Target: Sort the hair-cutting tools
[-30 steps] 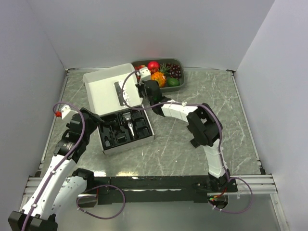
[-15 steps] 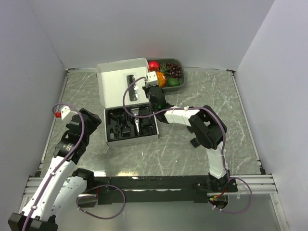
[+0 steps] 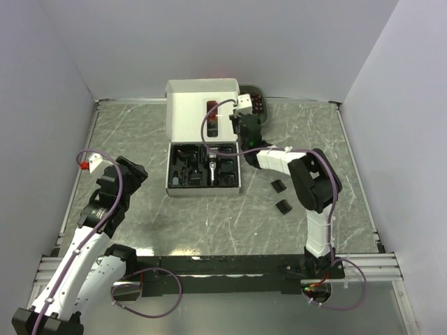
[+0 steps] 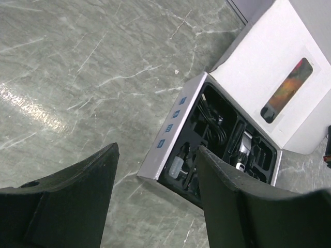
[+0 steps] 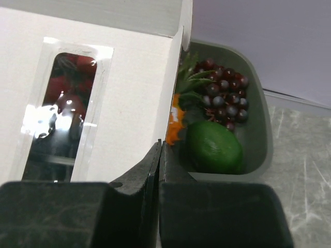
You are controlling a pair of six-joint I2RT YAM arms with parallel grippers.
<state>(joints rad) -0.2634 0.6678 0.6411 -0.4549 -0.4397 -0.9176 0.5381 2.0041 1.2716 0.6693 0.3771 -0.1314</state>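
The box slid right and a little toward the back of the counter. It turned from a skewed angle until its sides ran square with the counter's edges. The clipper and the other pieces in its insert went along with it. Its lid ended up in front of the fruit tray, hiding most of it from above. The right gripper, shut at the lid's right edge, travelled right and back with the box, and that arm's elbow swung outward. As the elbow moved off, two small black parts came into view, lying on the counter right of the box.
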